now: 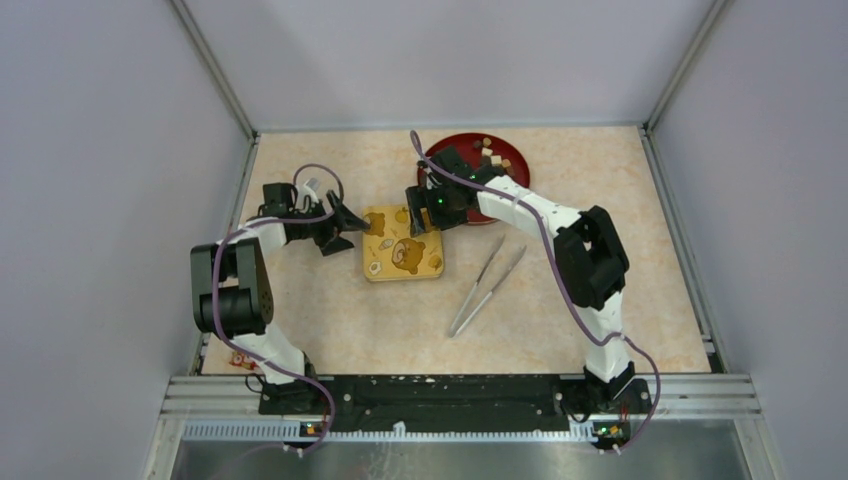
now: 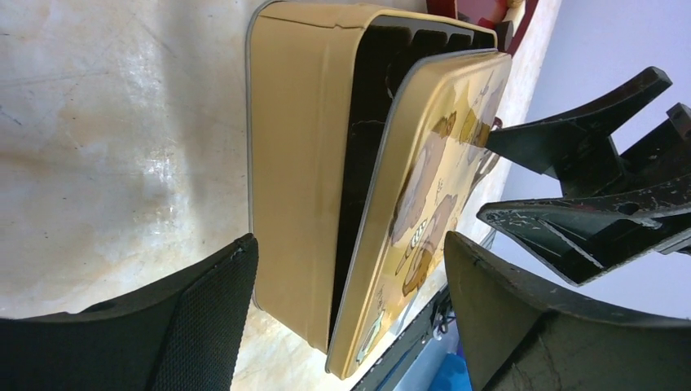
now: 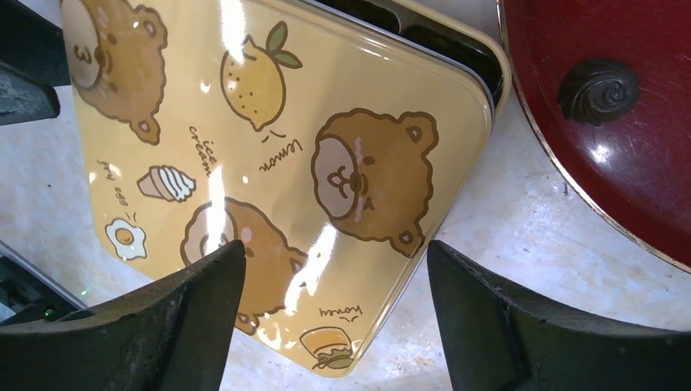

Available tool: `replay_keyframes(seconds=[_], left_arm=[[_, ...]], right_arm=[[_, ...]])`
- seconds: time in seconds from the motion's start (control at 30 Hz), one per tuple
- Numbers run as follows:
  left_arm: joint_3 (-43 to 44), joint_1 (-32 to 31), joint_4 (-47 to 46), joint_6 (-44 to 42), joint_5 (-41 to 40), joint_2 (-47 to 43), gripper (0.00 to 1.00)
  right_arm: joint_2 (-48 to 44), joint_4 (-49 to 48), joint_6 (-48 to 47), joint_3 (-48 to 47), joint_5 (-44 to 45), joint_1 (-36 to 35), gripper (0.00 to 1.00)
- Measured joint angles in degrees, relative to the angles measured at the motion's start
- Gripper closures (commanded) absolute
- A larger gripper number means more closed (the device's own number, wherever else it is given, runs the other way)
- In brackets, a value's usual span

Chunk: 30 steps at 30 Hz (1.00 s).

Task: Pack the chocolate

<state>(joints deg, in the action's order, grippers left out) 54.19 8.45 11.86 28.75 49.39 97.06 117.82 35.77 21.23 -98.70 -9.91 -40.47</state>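
The chocolate (image 1: 489, 151), small brown, tan and cream pieces, lies on a red plate (image 1: 510, 170) at the back. One dark swirled piece (image 3: 597, 88) shows in the right wrist view. A yellow tin (image 1: 403, 268) stands mid-table. Its bear-printed lid (image 3: 269, 155) lies askew on the tin base (image 2: 297, 163), one side raised over a black divided tray (image 2: 371, 106). My left gripper (image 2: 350, 285) is open, its jaws on either side of the tin's left end. My right gripper (image 3: 336, 285) hangs open above the lid's corner.
Metal tongs (image 1: 487, 285) lie on the table right of the tin. The right gripper's fingers (image 2: 587, 191) reach in close over the lid, opposite my left gripper. Grey walls and a metal frame close in the table.
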Motion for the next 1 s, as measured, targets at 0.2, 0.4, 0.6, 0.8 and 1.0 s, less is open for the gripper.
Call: replay_keyframes(seconds=[0.2,0.4,0.6,0.8,1.0], left_arm=[[0.2,0.0,0.6,-0.3,-0.9,0.1,0.32],[2.3,0.0,0.9,-0.2,-1.0,0.5,0.4],[3.6,0.0,0.8,0.0,-1.0,1.1,0.4],[4.5,-0.5,0.7,0.3,-0.9,2.9,0.5],[5.4,-1.1,0.6,0.5,-1.2,4.4,0.62]], right_arm=[[0.0,-0.3,0.0,0.0,0.1,0.0,0.24],[0.0,-0.4,0.2,0.0,0.3,0.0,0.25],[0.0,-0.4,0.4,0.0,0.7,0.0,0.34],[0.0,-0.5,0.4,-0.1,1.1,0.1,0.48],[1.0,-0.4,0.3,-1.1,2.4,0.5,0.54]])
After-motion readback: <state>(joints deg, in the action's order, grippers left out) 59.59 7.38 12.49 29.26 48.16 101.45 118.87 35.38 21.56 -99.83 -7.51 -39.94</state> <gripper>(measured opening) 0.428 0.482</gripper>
